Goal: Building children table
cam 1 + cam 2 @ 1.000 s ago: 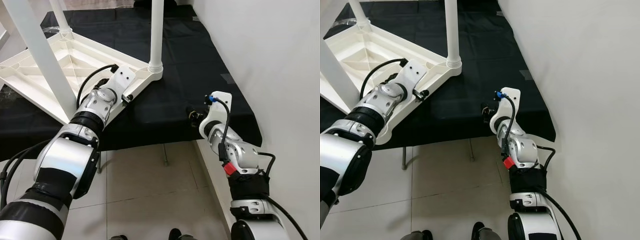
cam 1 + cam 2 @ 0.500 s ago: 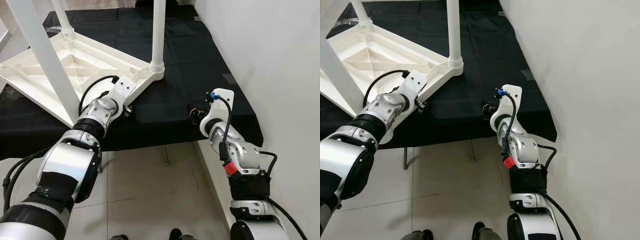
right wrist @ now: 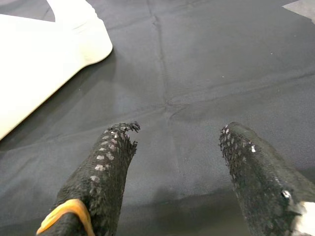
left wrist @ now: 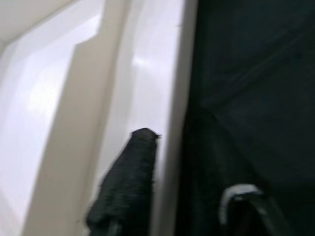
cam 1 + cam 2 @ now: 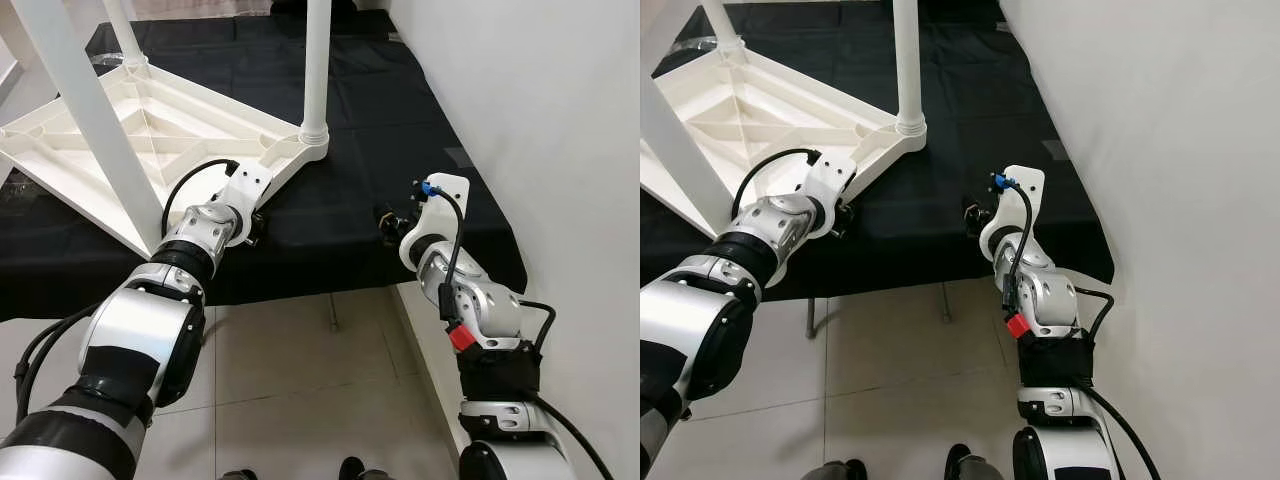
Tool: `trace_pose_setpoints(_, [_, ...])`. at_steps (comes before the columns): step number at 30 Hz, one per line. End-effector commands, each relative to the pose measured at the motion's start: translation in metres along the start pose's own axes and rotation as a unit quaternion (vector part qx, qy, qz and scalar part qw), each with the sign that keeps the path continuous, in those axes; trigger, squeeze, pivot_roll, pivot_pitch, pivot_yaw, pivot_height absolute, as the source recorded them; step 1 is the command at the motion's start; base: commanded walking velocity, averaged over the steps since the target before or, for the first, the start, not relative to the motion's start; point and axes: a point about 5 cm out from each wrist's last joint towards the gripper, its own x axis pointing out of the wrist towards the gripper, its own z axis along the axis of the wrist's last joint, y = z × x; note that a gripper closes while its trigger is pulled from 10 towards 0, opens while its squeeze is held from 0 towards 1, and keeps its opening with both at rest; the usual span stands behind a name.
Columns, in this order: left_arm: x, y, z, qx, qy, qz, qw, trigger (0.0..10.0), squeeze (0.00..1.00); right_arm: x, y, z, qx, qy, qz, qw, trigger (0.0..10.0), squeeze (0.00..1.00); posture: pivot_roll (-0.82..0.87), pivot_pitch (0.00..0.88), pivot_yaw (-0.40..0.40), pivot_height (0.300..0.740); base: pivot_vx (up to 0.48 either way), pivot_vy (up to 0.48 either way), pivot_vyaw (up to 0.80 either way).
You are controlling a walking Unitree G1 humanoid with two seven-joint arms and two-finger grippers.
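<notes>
Left eye view: white plastic table point(image 5: 150, 125) lies upside down on a black cloth point(image 5: 370, 170), ribbed underside up, legs point(image 5: 316, 65) pointing up. One leg is seated in the right-hand corner socket; a 2nd thick leg point(image 5: 85, 115) crosses the frame at far left, a 3rd sits at the back.

Left gripper point(image 5: 252, 222) is at the table's near edge, just below the socket corner. Left wrist view: one black finger point(image 4: 129, 189) lies against the white rim, the other over the cloth. Jaw gap approx. narrow; blurred, cannot tell whether it grips the rim.

Right gripper point(image 3: 179, 169) hovers over bare cloth, well apart from the table, near the wall point(image 5: 540, 120). Right wrist view: fingers spread wide, nothing between them.

Cloth edge hangs over a tiled floor point(image 5: 300, 380).
</notes>
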Motion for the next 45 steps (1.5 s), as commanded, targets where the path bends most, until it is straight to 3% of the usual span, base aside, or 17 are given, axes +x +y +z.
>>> trace_pose_setpoints(1, [0.001,-0.005,-0.019,-0.001,0.033,-0.011,0.999,0.0,0.0,-0.001,-0.003,-0.003,0.0,0.007,-0.005,1.0,10.0,0.0,0.01,0.214,0.006,0.74,0.0,0.0,0.0])
trace_pose_setpoints(7, [0.002,-0.011,-0.015,0.033,0.014,-0.038,0.999,0.0,0.0,-0.001,-0.007,-0.003,0.001,0.009,-0.013,1.0,10.0,0.0,0.01,0.216,0.006,0.74,0.0,0.0,0.0])
trace_pose_setpoints(10, [0.002,-0.022,-0.013,0.092,-0.011,-0.093,0.991,0.0,0.0,-0.001,-0.009,-0.002,0.0,0.007,-0.018,1.0,10.0,0.0,0.02,0.217,0.007,0.74,0.0,0.0,0.0])
trace_pose_setpoints(12, [0.002,-0.024,-0.013,0.105,-0.016,-0.107,0.989,0.0,0.0,-0.001,-0.009,-0.002,0.0,0.005,-0.019,1.0,10.0,0.0,0.02,0.217,0.007,0.74,0.0,0.0,0.0])
trace_pose_setpoints(17, [-0.001,-0.02,-0.024,0.131,-0.026,-0.145,0.98,0.0,0.0,-0.001,-0.009,-0.002,0.006,0.003,-0.021,1.0,10.0,0.0,0.03,0.218,0.005,0.74,0.0,0.0,0.0])
trace_pose_setpoints(21, [-0.003,-0.012,-0.027,0.143,-0.03,-0.143,0.979,0.0,0.0,-0.001,-0.009,-0.003,0.005,0.004,-0.022,1.0,10.0,0.0,0.03,0.217,0.002,0.74,0.0,0.0,0.0])
trace_pose_setpoints(28, [-0.008,-0.006,-0.022,0.153,-0.067,-0.169,0.971,0.0,0.0,-0.001,-0.009,-0.002,0.006,0.004,-0.022,1.0,10.0,0.0,0.03,0.217,0.003,0.74,0.0,0.0,0.0])
trace_pose_setpoints(29, [-0.011,-0.011,-0.021,0.163,-0.089,-0.207,0.961,0.0,0.0,-0.001,-0.01,-0.002,0.006,0.004,-0.023,1.0,10.0,0.0,0.03,0.214,0.001,0.74,0.0,0.0,0.0])
trace_pose_setpoints(30, [-0.011,-0.011,-0.021,0.163,-0.089,-0.207,0.961,0.0,0.0,-0.001,-0.01,-0.002,0.006,0.004,-0.023,1.0,10.0,0.0,0.03,0.214,0.001,0.74,0.0,0.0,0.0])
trace_pose_setpoints(31, [-0.014,-0.017,-0.024,0.183,-0.111,-0.248,0.945,0.0,0.0,0.0,-0.01,-0.002,0.004,0.004,-0.023,1.0,10.0,0.0,0.03,0.215,0.0,0.74,0.0,0.0,0.0])
trace_pose_setpoints(34, [-0.014,-0.017,-0.024,0.183,-0.111,-0.248,0.945,0.0,0.0,0.0,-0.01,-0.002,0.004,0.004,-0.023,1.0,10.0,0.0,0.03,0.215,0.0,0.74,0.0,0.0,0.0])
trace_pose_setpoints(36, [-0.022,-0.029,-0.031,0.221,-0.139,-0.317,0.912,0.0,0.0,0.0,-0.011,-0.001,0.004,0.003,-0.023,1.0,10.0,0.0,0.03,0.215,-0.002,0.74,0.0,0.0,0.0])
trace_pose_setpoints(37, [-0.022,-0.029,-0.031,0.221,-0.139,-0.317,0.912,0.0,0.0,0.0,-0.011,-0.001,0.004,0.003,-0.023,1.0,10.0,0.0,0.03,0.215,-0.002,0.74,0.0,0.0,0.0])
trace_pose_setpoints(38, [-0.025,-0.032,-0.033,0.232,-0.148,-0.338,0.9,0.0,0.0,0.0,-0.011,-0.001,0.004,0.003,-0.022,1.0,10.0,0.0,0.03,0.215,-0.002,0.74,0.0,0.0,0.0])
trace_pose_setpoints(42, [-0.026,-0.032,-0.033,0.237,-0.151,-0.347,0.895,0.0,0.0,0.001,-0.011,-0.001,0.004,0.004,-0.023,1.0,10.0,0.0,0.03,0.215,-0.002,0.74,0.0,0.0,0.0])
trace_pose_setpoints(45, [-0.035,-0.022,-0.037,0.283,-0.162,-0.371,0.869,0.0,0.0,0.0,-0.013,-0.001,0.004,0.005,-0.027,1.0,10.0,0.0,0.03,0.215,0.0,0.74,0.0,0.0,0.0])
